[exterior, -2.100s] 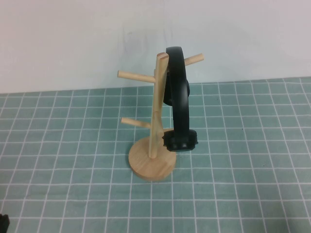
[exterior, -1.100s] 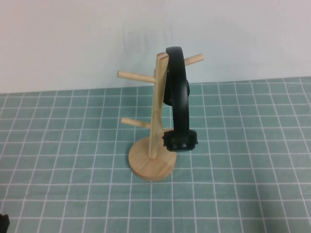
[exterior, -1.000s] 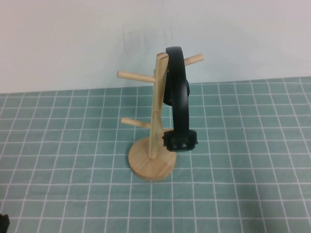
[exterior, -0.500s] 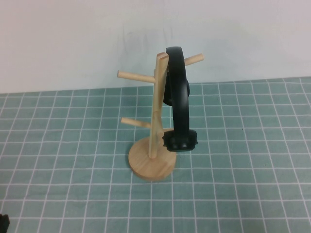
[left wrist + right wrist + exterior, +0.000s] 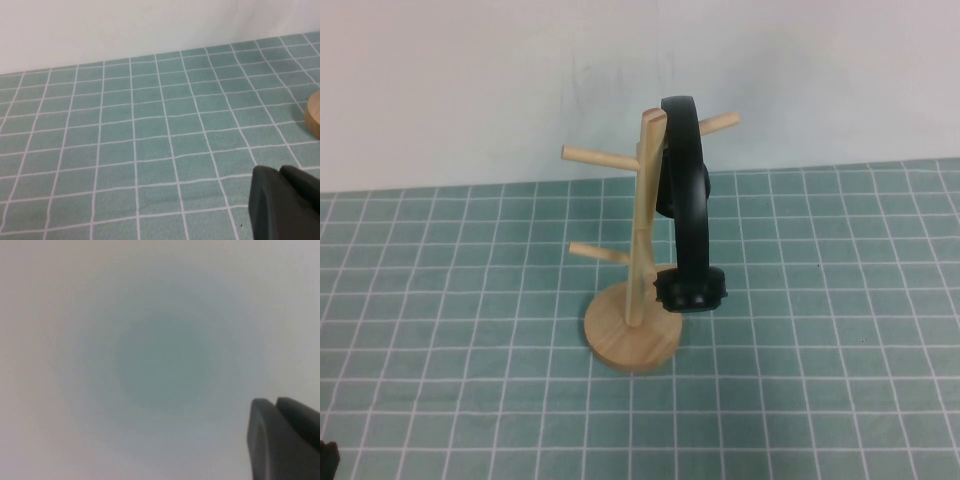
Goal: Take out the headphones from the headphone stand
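Note:
The black headphones (image 5: pixel 684 205) hang by their broad headband over an upper peg of the light wooden headphone stand (image 5: pixel 641 228), mid-table in the high view. One round ear cup (image 5: pixel 691 289) dangles just above the disc base (image 5: pixel 620 338). My left gripper (image 5: pixel 277 170) is shut and empty, low over the cloth well to the left of the stand; the edge of the base (image 5: pixel 314 114) shows in the left wrist view. My right gripper (image 5: pixel 275 401) is shut and empty, with only a blurred pale surface before it. It is outside the high view.
A teal cloth with a white grid (image 5: pixel 470 330) covers the table. A plain white wall (image 5: pixel 470 80) rises behind the stand. A black bit of my left arm (image 5: pixel 326 458) shows at the near left corner of the high view.

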Robot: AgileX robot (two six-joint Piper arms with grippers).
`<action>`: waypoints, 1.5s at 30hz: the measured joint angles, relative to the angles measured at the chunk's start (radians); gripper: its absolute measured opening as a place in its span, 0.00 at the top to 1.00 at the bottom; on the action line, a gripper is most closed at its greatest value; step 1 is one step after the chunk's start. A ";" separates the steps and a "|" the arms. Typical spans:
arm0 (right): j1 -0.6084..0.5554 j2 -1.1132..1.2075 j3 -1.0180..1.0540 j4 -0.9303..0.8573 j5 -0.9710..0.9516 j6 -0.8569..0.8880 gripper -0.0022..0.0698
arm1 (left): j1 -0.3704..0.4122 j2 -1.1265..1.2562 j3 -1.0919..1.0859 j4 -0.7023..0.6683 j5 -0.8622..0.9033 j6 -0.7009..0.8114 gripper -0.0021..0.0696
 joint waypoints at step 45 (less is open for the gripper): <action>0.254 1.032 -0.210 1.696 0.647 -1.804 0.35 | 0.000 0.000 0.000 0.000 0.000 0.000 0.98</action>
